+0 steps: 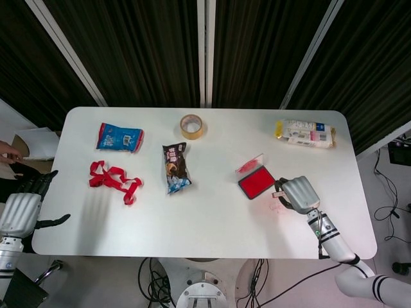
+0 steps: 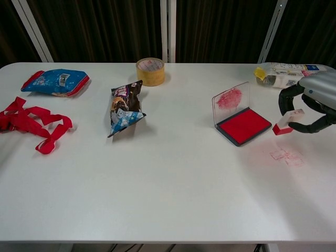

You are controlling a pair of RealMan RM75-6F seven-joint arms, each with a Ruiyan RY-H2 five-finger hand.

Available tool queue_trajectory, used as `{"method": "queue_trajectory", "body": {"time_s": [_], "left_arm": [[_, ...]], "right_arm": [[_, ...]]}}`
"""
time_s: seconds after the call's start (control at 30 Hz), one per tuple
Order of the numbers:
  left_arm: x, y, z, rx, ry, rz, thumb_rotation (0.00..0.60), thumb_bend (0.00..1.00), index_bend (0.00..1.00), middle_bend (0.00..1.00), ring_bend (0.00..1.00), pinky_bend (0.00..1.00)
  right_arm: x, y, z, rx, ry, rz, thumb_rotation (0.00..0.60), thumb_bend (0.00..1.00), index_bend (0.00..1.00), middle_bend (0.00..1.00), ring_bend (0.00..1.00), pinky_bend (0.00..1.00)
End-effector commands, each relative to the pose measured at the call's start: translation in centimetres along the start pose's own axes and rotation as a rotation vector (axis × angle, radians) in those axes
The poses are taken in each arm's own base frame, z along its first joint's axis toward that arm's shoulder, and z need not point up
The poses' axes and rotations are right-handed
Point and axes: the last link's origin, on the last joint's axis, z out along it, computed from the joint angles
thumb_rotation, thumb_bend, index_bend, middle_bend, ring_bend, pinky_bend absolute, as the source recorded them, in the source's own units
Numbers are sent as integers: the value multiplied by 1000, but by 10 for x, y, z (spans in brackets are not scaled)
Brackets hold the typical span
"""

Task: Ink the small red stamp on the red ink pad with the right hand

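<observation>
Stamp: the small red-based stamp with a white handle [image 2: 285, 122] hangs off the white surface [image 2: 173, 178], just beside the right edge of the open red ink pad [image 2: 244, 126].
Right hand: my right hand [image 2: 311, 101] pinches the stamp's handle between curled fingers [image 2: 286, 100].
Handling: I judge it light, rigid and a bit slick; holding high on the handle keeps the inked base free.
Left hand: my left hand [image 1: 22, 208] holds nothing, fingers apart, well left of the pad.

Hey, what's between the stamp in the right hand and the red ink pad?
Nothing: in the chest view only bare table separates the small red stamp from the ink pad.
</observation>
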Motion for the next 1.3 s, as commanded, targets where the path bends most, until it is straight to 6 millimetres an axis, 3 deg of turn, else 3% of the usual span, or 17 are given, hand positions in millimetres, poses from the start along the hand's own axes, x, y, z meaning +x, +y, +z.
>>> {"method": "queue_trajectory", "body": {"time_s": [0.03, 0.2, 0.47, 1.07, 1.3], "left_arm": [[-1, -1, 0, 3, -2, -3, 449, 49, 57, 138, 123, 255], [-1, -5, 1, 16, -7, -4, 449, 50, 57, 138, 123, 255], [1, -10, 5, 31, -4, -6, 451, 52, 57, 138, 123, 258], [-3, -6, 8, 15, -13, -5, 454, 51, 57, 138, 123, 270], [0, -5, 6, 16, -6, 0, 451, 51, 57, 138, 124, 270]], "right_arm": [[23, -9, 34, 30, -41, -2, 600, 354, 600, 502, 813, 883], [26, -22, 67, 44, -126, -36, 600, 357, 600, 503, 813, 883], [12, -35, 86, 48, -165, -64, 600, 357, 601, 507, 813, 883], [-14, -30, 89, 33, -192, -61, 600, 362, 606, 512, 813, 883], [-9, -30, 88, 46, -159, -33, 600, 364, 612, 517, 813, 883]]}}
